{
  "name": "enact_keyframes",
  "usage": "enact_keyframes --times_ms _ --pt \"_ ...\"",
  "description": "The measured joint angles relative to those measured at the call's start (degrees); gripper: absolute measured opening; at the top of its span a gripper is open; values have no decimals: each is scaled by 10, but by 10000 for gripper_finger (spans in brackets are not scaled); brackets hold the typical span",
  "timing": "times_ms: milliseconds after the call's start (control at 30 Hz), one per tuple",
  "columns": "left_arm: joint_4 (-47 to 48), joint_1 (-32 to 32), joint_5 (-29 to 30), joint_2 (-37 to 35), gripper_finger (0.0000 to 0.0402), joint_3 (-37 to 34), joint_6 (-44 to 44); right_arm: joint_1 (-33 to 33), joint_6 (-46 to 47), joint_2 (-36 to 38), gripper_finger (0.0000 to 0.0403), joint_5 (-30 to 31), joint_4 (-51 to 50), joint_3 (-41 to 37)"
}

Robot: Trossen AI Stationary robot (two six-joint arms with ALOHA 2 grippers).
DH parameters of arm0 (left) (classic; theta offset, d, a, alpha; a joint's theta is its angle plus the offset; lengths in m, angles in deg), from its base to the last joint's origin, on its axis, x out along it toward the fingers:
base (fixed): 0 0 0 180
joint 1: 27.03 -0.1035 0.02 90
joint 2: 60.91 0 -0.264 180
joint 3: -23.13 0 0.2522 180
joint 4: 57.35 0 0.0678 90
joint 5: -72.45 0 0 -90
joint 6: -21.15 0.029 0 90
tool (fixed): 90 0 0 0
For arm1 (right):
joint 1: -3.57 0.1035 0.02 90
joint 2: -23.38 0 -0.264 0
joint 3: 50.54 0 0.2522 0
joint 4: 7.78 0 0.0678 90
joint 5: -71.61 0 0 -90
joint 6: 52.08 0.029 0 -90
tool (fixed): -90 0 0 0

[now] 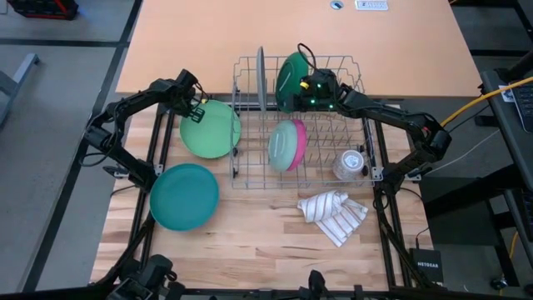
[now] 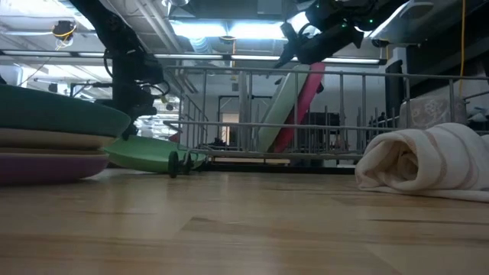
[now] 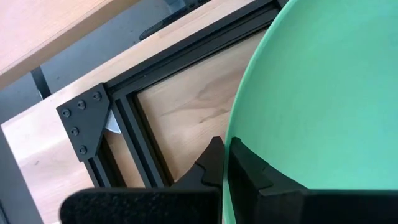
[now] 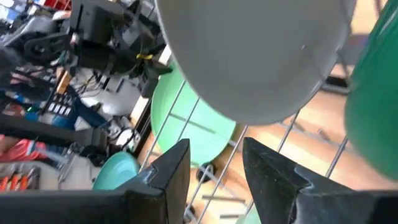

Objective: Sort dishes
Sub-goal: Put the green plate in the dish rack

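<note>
Plates stand on edge in the wire rack [image 1: 250,171]; left gripper [image 1: 198,108] pinches the flat light green plate [image 1: 210,129], right gripper [image 1: 306,90] open by the dark green plate [image 1: 290,77].

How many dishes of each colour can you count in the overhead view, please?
light green dishes: 2
teal dish: 1
dark green dish: 1
grey dish: 1
pink dish: 1
Total: 6

Rack at the table's middle, plates to its left.
Four dishes [image 1: 287,145] stand in the rack [image 1: 358,167] beside a cup [image 1: 349,165]; a cloth [image 1: 333,216] lies before it.
</note>
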Motion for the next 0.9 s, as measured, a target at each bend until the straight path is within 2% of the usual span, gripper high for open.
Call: enact_keyframes --times_ms 233,533,900 --pt "-1 0 0 0 1 0 -3 0 0 0 152 -63 -6 0" --pt "21 3 4 0 1 -6 -36 0 0 0 152 -65 -6 0" --pt "-18 10 37 0 0 -6 -78 0 0 0 152 -65 -7 0"
